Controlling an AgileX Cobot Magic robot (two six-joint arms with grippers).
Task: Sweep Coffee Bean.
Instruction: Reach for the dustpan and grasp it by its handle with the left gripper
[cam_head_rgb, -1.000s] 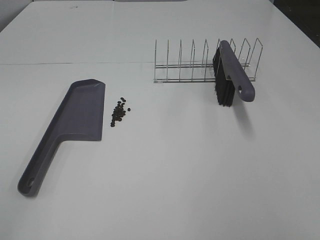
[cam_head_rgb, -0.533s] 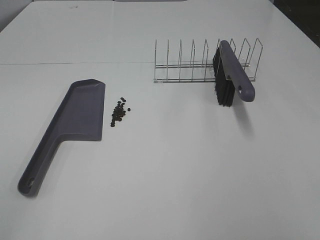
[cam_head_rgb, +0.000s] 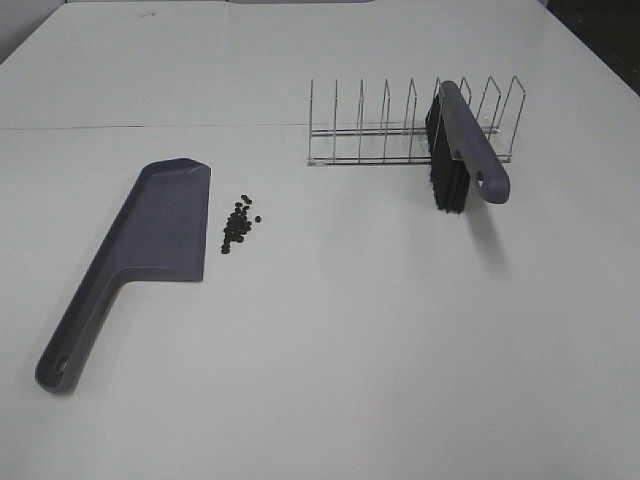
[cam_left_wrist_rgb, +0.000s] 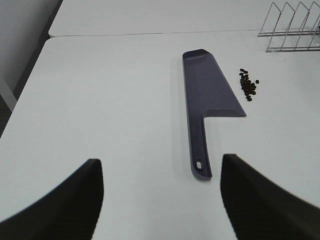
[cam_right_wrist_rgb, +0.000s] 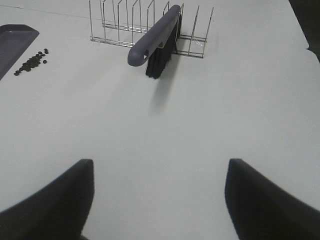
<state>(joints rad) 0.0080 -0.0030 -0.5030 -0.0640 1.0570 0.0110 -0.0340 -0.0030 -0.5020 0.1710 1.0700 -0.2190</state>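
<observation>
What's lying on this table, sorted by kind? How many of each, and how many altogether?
Grey dustpan: 1
Grey brush with black bristles: 1
Wire rack: 1
Pile of coffee beans: 1 (the beans are too small to count exactly)
Total: 4

Ahead of the left fingers (cam_left_wrist_rgb: 60, 200) the bench (cam_left_wrist_rgb: 115, 100) lies bare up to the dustpan (cam_left_wrist_rgb: 207, 85), whose handle points back between them. The coffee beans (cam_left_wrist_rgb: 248, 86) lie just beside its right edge. Ahead of the right fingers (cam_right_wrist_rgb: 50, 197), open bench runs to the brush (cam_right_wrist_rgb: 157, 37) propped in the wire rack (cam_right_wrist_rgb: 115, 25).
</observation>
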